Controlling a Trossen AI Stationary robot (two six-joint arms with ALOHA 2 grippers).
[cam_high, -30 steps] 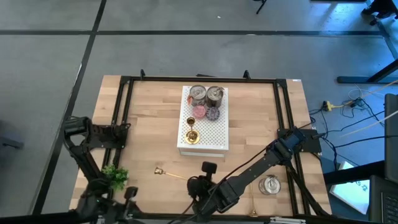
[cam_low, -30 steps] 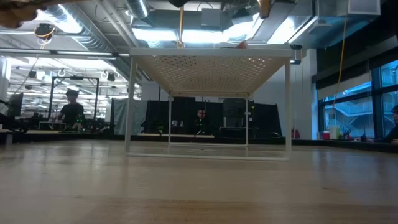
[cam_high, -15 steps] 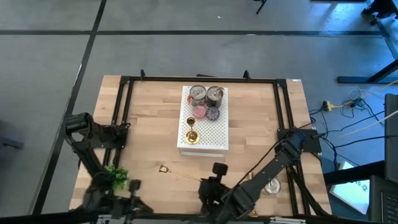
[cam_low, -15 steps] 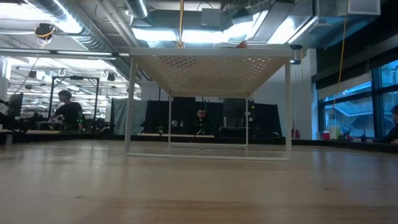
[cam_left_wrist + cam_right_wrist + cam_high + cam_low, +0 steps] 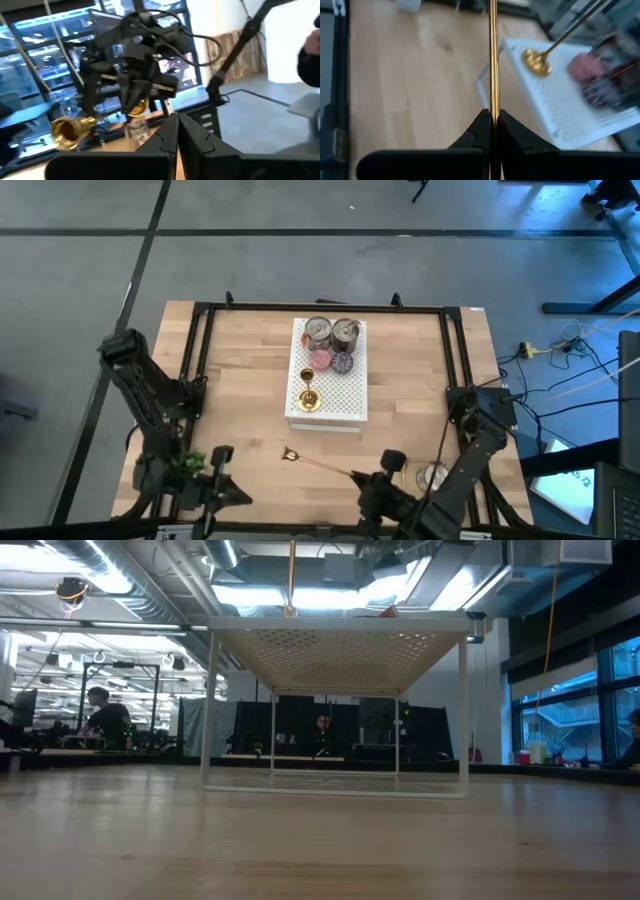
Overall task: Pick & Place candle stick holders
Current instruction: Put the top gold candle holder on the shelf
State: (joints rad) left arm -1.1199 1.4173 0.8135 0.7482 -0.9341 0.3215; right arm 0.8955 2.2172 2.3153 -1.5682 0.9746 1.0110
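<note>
Right gripper (image 5: 492, 120): fingers closed on the thin gold stem of a candle holder (image 5: 318, 464). In the right wrist view the stem runs straight out from between the two dark fingertips, which press against it on both sides. In the high view this holder lies roughly level, extending from the gripper toward the left, its small cup end over bare wood at the front of the table (image 5: 240, 380), in front of the white rack (image 5: 330, 405). Whether it touches the table cannot be told. The right arm reaches in from the middle of the table's right edge, gripper near the front edge.

Left gripper (image 5: 177, 135): fingers shut together, tips touching, nothing between them. It sits at the table's front left corner, pointing toward the right arm; its wrist view shows that arm with the gold holder carried crosswise.

Second candle holder (image 5: 308, 398): standing upright on the perforated top of the rack, at its front left part. The right wrist view shows it there too, gold base on the white surface.

Also on the rack: two round silver tins (image 5: 332, 332) side by side at the back, with a pink disc (image 5: 320, 359) and a purple disc (image 5: 343, 363) just in front of them. Another tin (image 5: 434, 476) lies on the table at front right, beside the right arm.

The low view shows only the rack on the table top.
</note>
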